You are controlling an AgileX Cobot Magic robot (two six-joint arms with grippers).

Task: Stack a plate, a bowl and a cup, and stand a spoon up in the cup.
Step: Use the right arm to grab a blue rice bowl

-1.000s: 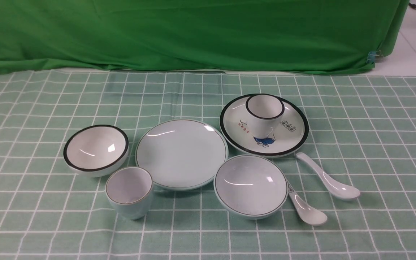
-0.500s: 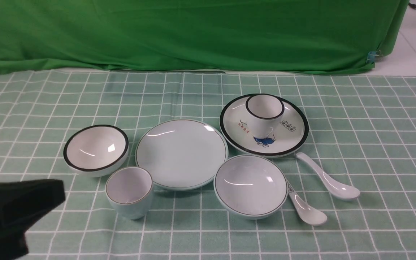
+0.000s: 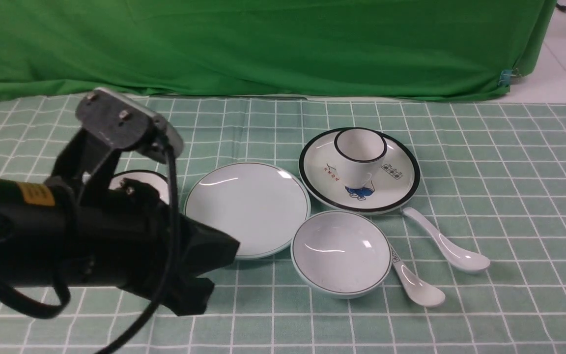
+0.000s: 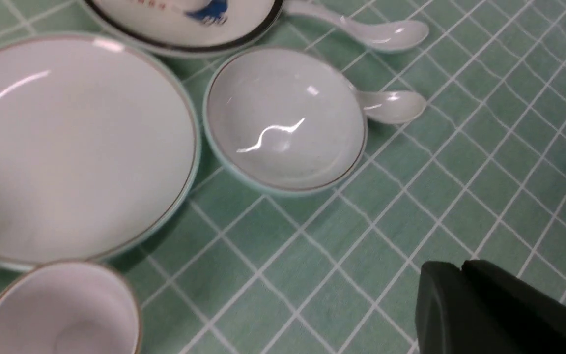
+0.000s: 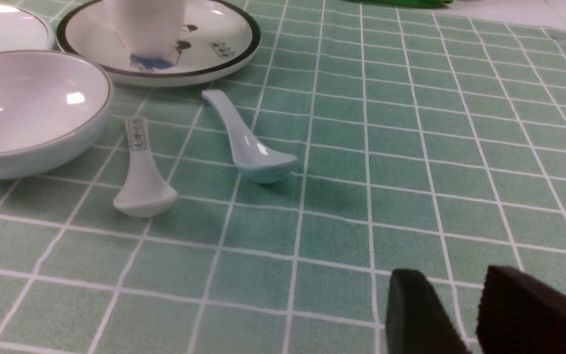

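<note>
The left gripper (image 4: pixel 461 269) is seen pressed together, empty, above the tablecloth (image 4: pixel 312 255) near the cup (image 4: pixel 57 314). The right gripper (image 5: pixel 460 300) is held spread, with nothing gripped.

Blue-green plate (image 3: pixel 247 209), bowl (image 3: pixel 341 253), cup (image 4: pixel 57 309) upright, unstacked; white spoon (image 3: pixel 447 241) flat, apart.

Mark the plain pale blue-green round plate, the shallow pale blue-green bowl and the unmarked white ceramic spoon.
plain pale blue-green round plate (image 3: pixel 247 209), front view, centre of its face.
shallow pale blue-green bowl (image 3: pixel 341 253), front view, white inside.
unmarked white ceramic spoon (image 3: pixel 439 238), front view, mid-handle.
</note>
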